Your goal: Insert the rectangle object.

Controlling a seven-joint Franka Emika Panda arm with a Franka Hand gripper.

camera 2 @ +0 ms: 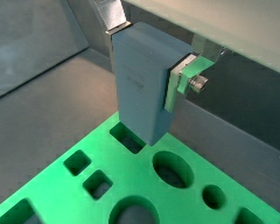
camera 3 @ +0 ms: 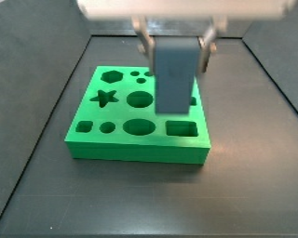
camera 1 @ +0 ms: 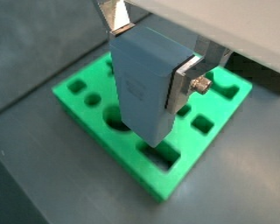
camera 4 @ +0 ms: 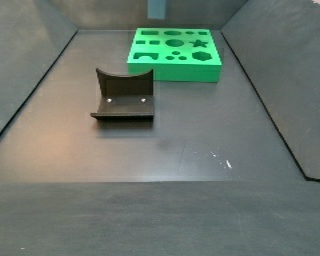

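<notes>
A dark grey tabletop (camera 4: 163, 190) is seen, walled by dark panels on its sides, and at its far edge in a side view a flat green board (camera 4: 176, 52) with shaped holes is laid. Nearer the middle, the fixture (camera 4: 124, 95), a dark L-shaped bracket on its base plate, is found standing well apart from the board. Up over the board the tool (camera 3: 173, 45) is hung, and between its silver plates the rectangle object (camera 3: 174, 74) is clamped: a plain slate blue-grey block, held upright, taller than wide. In a side view the block's lower end is seen just above the board's surface, near the rectangular hole (camera 3: 181, 128) at the board's near corner; whether contact is made cannot be told. A star hole (camera 3: 104, 97), a hexagon hole (camera 3: 111, 72) and several round holes are cut in the board's top. In both wrist views the block (camera 1: 149, 83) is shown pinched on its upper part, one finger (camera 1: 184, 83) pressed flat on a narrow face with a screw head beside it, the other finger (camera 1: 115, 17) set against the opposite face. In a wrist view the block (camera 2: 143, 83) is hung with its lower end above a slot near the board's (camera 2: 119, 188) edge, not yet entered.
</notes>
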